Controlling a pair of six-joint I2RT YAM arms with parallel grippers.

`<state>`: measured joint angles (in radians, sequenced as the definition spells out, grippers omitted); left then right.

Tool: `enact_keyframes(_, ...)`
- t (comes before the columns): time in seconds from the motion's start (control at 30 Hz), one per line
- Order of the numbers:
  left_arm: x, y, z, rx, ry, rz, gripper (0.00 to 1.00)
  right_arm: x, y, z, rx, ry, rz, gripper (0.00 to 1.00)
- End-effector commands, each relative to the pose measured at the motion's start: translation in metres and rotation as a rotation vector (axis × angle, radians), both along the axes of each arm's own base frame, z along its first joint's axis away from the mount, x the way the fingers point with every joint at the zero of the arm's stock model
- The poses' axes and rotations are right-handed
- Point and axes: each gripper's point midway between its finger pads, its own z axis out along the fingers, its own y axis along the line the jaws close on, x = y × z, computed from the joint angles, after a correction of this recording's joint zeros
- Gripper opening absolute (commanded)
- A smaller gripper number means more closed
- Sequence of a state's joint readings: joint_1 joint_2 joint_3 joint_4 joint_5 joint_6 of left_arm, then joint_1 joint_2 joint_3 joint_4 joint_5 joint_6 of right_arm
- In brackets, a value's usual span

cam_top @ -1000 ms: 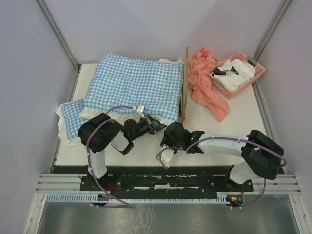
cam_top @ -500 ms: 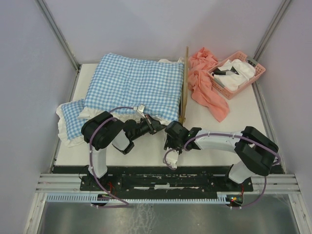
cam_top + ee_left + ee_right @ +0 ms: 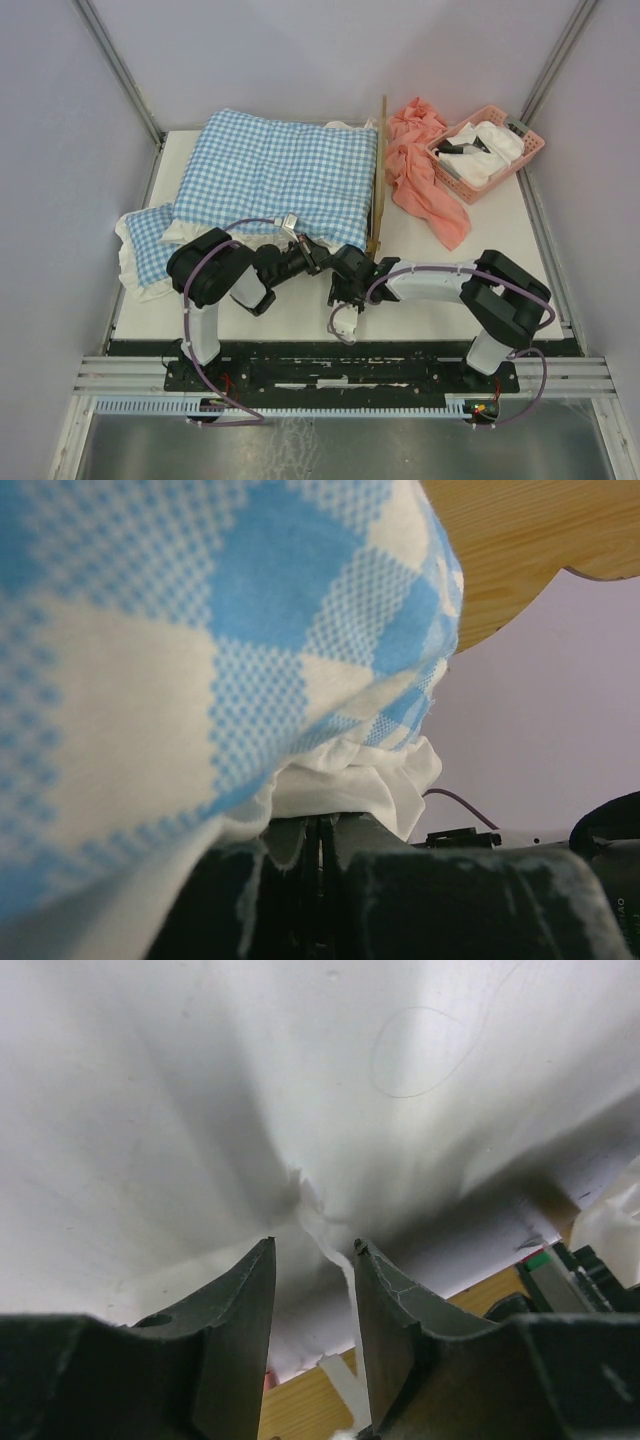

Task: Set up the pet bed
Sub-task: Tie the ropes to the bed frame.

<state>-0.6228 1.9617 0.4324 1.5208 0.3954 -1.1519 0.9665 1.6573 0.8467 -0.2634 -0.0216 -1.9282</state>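
Right arm is folding in: over the last second its elbow has swung left across the lower right of the top view, and the right gripper [image 3: 345,284] has sunk a little by the near corner of the checked cushion [image 3: 275,170], now just beside the left gripper [image 3: 318,256]. The left one hasn't budged; it's clamped tight on the cushion's white frill [image 3: 350,780], blue check draped over its camera. On the right wrist view the jaws stand about half apart with a thin white strip hanging between them and soft shadows on the white table top, so it isn't pinched yet. The pet bed [image 3: 380,175] sits centre frame, mostly buried under the cushion, only its wooden headboard [image 3: 520,550] edge poking out. Both grippers at one corner suggests the cushion is about to be tugged square onto the frame
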Motion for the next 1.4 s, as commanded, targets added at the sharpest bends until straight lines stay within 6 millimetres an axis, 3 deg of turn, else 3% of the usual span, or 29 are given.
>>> enact_keyframes(0.0, 0.005, -0.004, 0.024, -0.063, -0.052, -0.015, 0.03, 0.013, 0.017, 0.01, 0.003, -0.036, 0.026, 0.46)
enact_keyframes(0.77, 0.006, -0.003, 0.033, -0.069, -0.064, -0.006, 0.03, 0.021, -0.004, -0.025, -0.203, 0.016, 0.005, 0.42)
enact_keyframes(0.87, 0.007, -0.002, 0.032, -0.067, -0.062, -0.001, 0.03, 0.022, -0.007, -0.027, -0.231, 0.016, -0.001, 0.31)
enact_keyframes(0.93, 0.006, -0.003, 0.032, -0.067, -0.062, -0.003, 0.03, 0.023, -0.007, -0.024, -0.23, 0.016, -0.009, 0.14)
enact_keyframes(0.97, 0.007, -0.002, 0.031, -0.065, -0.062, -0.002, 0.03, 0.023, -0.006, -0.023, -0.216, 0.016, -0.012, 0.05)
enact_keyframes(1.0, 0.007, -0.002, 0.031, -0.064, -0.065, 0.0, 0.03, 0.022, -0.004, -0.021, -0.201, 0.02, -0.015, 0.02)
enact_keyframes(1.1, 0.008, -0.002, 0.027, -0.053, -0.065, 0.001, 0.03, 0.016, 0.004, -0.012, -0.118, 0.079, -0.071, 0.02)
enact_keyframes(1.23, 0.006, -0.003, 0.021, -0.035, -0.067, -0.005, 0.03, 0.018, 0.022, 0.009, 0.134, 0.193, -0.324, 0.02)
enact_keyframes(1.37, 0.005, -0.001, 0.012, -0.002, -0.072, -0.008, 0.03, 0.019, 0.022, 0.017, 0.336, 0.32, -0.546, 0.02)
